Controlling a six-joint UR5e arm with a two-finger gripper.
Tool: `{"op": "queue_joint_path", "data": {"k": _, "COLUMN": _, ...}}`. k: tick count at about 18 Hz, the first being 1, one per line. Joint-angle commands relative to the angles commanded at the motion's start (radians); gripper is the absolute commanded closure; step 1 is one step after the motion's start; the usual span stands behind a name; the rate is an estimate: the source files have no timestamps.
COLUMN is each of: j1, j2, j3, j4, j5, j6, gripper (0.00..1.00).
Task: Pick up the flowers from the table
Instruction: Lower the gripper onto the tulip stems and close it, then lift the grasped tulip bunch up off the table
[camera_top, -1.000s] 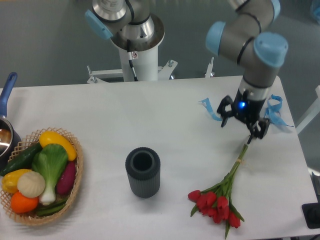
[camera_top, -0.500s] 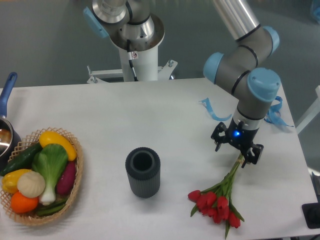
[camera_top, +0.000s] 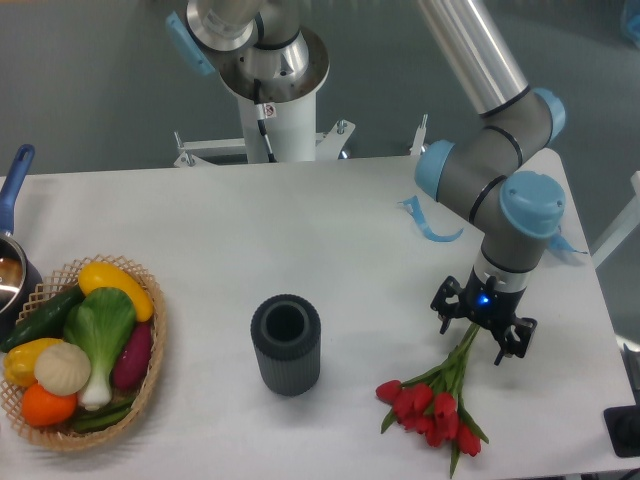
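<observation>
The flowers (camera_top: 432, 402) lie on the white table (camera_top: 300, 240) at the front right: red tulip heads toward the front edge, green stems running up and to the right. My gripper (camera_top: 478, 332) hangs low over the upper end of the stems, its black fingers spread on either side of them, open. The stem tips are hidden under the gripper. I cannot tell whether the fingers touch the stems.
A dark grey ribbed cylinder vase (camera_top: 286, 344) stands upright left of the flowers. A wicker basket of vegetables (camera_top: 80, 350) sits at the front left, a pot with a blue handle (camera_top: 12, 240) behind it. Blue ribbon scraps (camera_top: 425, 222) lie at the back right.
The gripper has moved toward the front of the table and lower, from beyond the stem ends to directly over the upper stems. The flowers have not moved.
</observation>
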Motion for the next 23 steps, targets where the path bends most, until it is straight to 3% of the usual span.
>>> {"op": "queue_joint_path", "data": {"k": 6, "j1": -0.002, "j2": -0.011, "j3": 0.0, "j4": 0.025, "j5": 0.017, "j6": 0.005, "gripper": 0.01}}
{"op": "queue_joint_path", "data": {"k": 17, "j1": -0.009, "j2": -0.011, "j3": 0.0, "j4": 0.031, "j5": 0.051, "j6": -0.006, "gripper": 0.71}}
{"op": "queue_joint_path", "data": {"k": 23, "j1": -0.009, "j2": -0.005, "j3": 0.001, "j4": 0.031, "j5": 0.049, "j6": -0.008, "gripper": 0.93}}
